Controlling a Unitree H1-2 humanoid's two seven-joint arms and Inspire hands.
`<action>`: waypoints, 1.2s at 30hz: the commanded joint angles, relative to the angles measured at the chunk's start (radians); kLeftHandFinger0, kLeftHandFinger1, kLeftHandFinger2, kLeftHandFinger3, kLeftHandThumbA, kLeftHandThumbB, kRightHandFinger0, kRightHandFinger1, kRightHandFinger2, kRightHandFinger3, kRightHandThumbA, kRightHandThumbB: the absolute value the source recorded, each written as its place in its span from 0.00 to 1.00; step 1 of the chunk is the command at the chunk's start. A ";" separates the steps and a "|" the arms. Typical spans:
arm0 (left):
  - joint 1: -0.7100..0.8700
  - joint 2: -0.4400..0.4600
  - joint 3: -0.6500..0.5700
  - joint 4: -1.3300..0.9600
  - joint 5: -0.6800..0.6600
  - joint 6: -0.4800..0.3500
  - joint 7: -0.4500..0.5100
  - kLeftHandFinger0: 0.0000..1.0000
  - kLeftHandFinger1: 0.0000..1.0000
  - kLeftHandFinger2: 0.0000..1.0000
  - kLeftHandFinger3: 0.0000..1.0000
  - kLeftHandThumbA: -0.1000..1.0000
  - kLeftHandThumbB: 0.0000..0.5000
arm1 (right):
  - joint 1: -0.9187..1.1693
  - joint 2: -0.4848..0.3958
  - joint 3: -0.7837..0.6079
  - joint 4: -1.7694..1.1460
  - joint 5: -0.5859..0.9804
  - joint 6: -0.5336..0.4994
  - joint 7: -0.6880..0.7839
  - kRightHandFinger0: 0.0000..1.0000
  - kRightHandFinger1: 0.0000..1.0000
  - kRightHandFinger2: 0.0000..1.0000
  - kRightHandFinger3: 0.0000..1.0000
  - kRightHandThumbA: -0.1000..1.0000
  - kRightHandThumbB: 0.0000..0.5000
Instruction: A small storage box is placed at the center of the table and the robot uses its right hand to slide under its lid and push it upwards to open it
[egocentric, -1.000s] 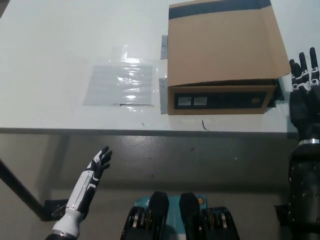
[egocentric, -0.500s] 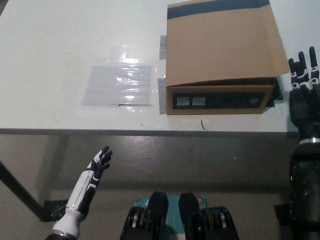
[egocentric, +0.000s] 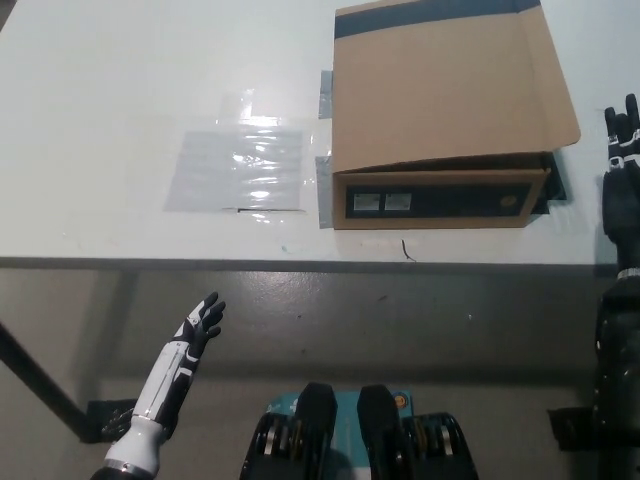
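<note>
Lower left of the frame, below the table edge: left hand (egocentric: 200, 325) hung over the floor, fingers apart, holding nothing. It was resting and well clear of the work.

Right edge of the frame: right hand (egocentric: 622, 150) stood with fingers pointing up the picture, loosely spread, nothing in it. It was partly cut off by the frame, so palm detail was not readable. It sat beside the box's right side, with a visible gap to the lid corner. No contact.

Upper middle-right, on the white table (egocentric: 120, 110): storage box (egocentric: 440, 200), brown cardboard, front face toward the camera with 2 small pale labels on a dark strip. Its lid (egocentric: 445, 90) covered the whole top and overhung the right side. The lid's right front corner stuck out past the box body, and dark shadow showed under that edge, so it looked slightly lifted or loose there. I couldn't tell how far.

Contents: not visible, since the lid hid the interior.

Progress, my read: box was in place and the hand was near the lid's right edge. Still left were the slide under the lid and the upward push. The lid was not open.

Left of the box, a clear plastic sheet (egocentric: 240, 170) lay flat on the table, close to the box but apart from it. Grey tape patches (egocentric: 326, 95) sat against the box's left side.
</note>
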 joint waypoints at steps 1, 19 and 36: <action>-0.013 0.011 0.007 -0.021 -0.017 -0.026 -0.011 1.00 1.00 1.00 1.00 1.00 1.00 | -0.059 0.002 -0.001 0.002 -0.004 -0.041 0.047 1.00 1.00 1.00 1.00 1.00 0.51; -0.013 0.010 0.009 -0.026 -0.011 -0.024 -0.004 1.00 1.00 1.00 1.00 1.00 1.00 | -0.083 0.059 0.040 0.085 -0.052 -0.032 0.034 1.00 1.00 1.00 1.00 1.00 0.52; -0.016 0.011 0.007 -0.024 -0.009 -0.032 -0.006 1.00 1.00 1.00 1.00 1.00 1.00 | -0.081 0.095 0.057 -0.041 -0.034 0.034 0.005 1.00 1.00 1.00 1.00 1.00 0.60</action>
